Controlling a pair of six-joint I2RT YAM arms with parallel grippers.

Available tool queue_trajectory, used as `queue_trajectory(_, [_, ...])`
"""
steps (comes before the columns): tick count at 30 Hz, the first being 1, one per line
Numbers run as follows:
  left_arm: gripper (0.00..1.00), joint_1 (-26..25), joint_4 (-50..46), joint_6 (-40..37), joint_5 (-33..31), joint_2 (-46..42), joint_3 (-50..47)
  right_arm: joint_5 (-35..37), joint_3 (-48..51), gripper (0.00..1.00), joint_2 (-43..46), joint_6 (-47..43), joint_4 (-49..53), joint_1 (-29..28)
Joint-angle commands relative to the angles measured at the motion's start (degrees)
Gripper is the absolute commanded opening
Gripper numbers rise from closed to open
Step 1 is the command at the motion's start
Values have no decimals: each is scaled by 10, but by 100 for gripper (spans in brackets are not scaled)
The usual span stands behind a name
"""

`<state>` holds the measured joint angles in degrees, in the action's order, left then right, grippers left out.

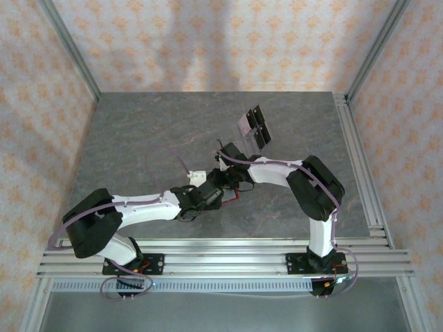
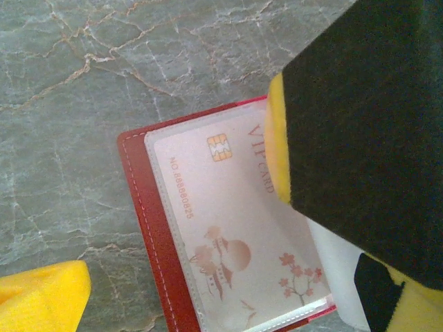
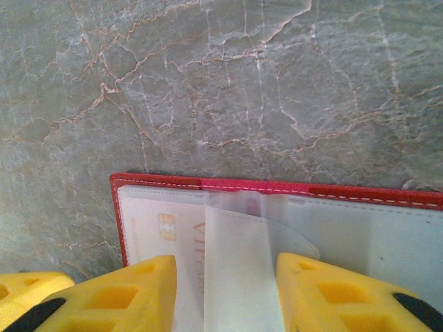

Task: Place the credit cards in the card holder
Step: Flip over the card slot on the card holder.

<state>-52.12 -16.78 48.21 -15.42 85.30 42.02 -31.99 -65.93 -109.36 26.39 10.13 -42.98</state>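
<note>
- Left wrist: left hand (image 2: 228, 303) open over pale pinkish card (image 2: 228, 221) inside red folding wallet (image 2: 149, 228).
- Right wrist: right hand (image 3: 225, 297) straddles its clear flap (image 3: 235, 256), grip unclear; bare marble desk (image 3: 208, 83) beyond.

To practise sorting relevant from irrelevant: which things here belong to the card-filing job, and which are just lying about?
Belongs to the job:
red folding wallet with clear sleeves
pale pink chip card inside its sleeve
pale flat card farther back on the grey table
two dark flat rectangles beside that card, too small to identify

Just lying about:
nothing
</note>
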Motion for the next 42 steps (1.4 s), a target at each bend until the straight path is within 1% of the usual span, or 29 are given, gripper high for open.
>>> queue_trajectory(1, [100,-4,-1,15,-25,7,3,-3,-3,42,0,4,3,-4])
queue_trajectory(9, [100,-4,1,27,-27,10,-13,18,-10,43,51,13,15,9])
queue_trajectory(11, [100,-4,0,27,-28,8,-14,28,-2,45,67,16,15,16])
queue_trajectory(13, [100,-5,0,28,-29,8,-15,38,8,50,76,19,16,21])
queue_trajectory(18, [100,-5,1,29,-29,7,-17,41,30,53,73,21,14,25])
queue_trajectory(22, [100,-5,0,29,-31,4,-20,23,47,54,60,36,-13,25])
queue_trajectory(29, [100,-5,-8,30,-36,-7,-21,-25,44,54,47,50,-48,20])
queue_trajectory(35, [100,-5,-47,45,-73,-74,-31,-52,29,54,36,72,-70,-4])
queue_trajectory(38, [100,-4,-78,59,-101,-122,-40,-59,21,54,25,87,-86,-21])
queue_trajectory(42, [100,-2,-124,78,-131,-166,-44,-59,11,54,6,104,-102,-41])
